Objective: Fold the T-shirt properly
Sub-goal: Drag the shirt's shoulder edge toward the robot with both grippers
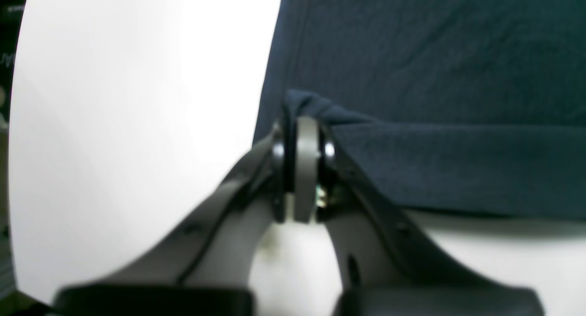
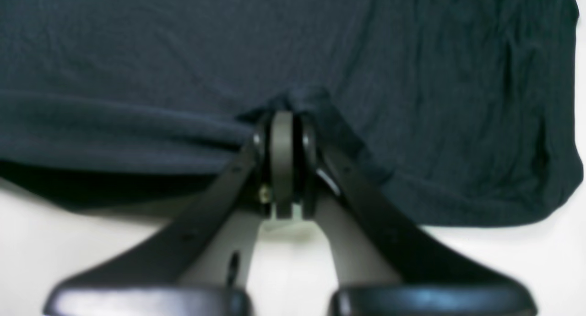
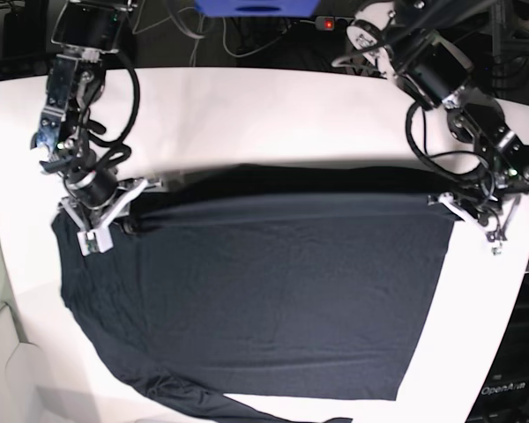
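You have the large, very dark navy T-shirt of thin knit fabric point(image 3: 264, 291) lying spread on the white table point(image 3: 273, 115), with its far edge lifted a little between the two arms. Your left gripper point(image 1: 304, 123) is closed on a small bunch of cloth at the far right corner of the shirt. Your right gripper point(image 2: 286, 117) is closed in the same way on the far edge near the left side, close to where the sleeve point(image 3: 203, 401) begins.

Each pinch looks small, so the soft fabric may slip out of one pair of jaws if you pull fast or unevenly. Then only one corner would travel and the fold would come out crooked.

The edge between your grippers is stretched nearly straight, but if you carry it toward the near side too low, it may drag and wrinkle the layer under it.

The long sleeve lies loose along the near left edge. It could stay sticking out of the fold.
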You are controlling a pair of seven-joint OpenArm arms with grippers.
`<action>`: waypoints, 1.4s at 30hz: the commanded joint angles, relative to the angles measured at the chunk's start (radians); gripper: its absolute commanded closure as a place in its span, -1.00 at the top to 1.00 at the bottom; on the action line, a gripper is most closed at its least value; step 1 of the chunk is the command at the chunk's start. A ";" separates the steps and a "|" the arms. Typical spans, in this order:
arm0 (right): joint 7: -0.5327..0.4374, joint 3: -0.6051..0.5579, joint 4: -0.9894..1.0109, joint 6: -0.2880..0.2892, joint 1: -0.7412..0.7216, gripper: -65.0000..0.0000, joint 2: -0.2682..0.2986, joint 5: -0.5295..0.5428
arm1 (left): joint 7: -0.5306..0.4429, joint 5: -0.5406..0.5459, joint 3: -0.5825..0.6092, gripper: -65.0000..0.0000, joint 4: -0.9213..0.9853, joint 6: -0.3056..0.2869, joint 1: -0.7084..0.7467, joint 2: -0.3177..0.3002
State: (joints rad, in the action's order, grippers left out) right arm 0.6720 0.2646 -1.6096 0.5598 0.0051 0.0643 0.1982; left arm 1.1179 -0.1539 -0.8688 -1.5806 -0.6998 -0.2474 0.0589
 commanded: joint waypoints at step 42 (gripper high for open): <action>-0.018 -0.069 0.010 0.006 0.008 -0.25 0.047 0.019 | -0.014 0.012 -0.066 -0.34 0.010 0.002 -0.030 -0.026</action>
State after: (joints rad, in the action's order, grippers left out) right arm 0.6804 0.1932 -1.5833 0.5606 0.0307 0.1024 0.2020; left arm 1.1213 -0.1535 -0.9409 -1.5574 -0.6998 -0.2604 0.0444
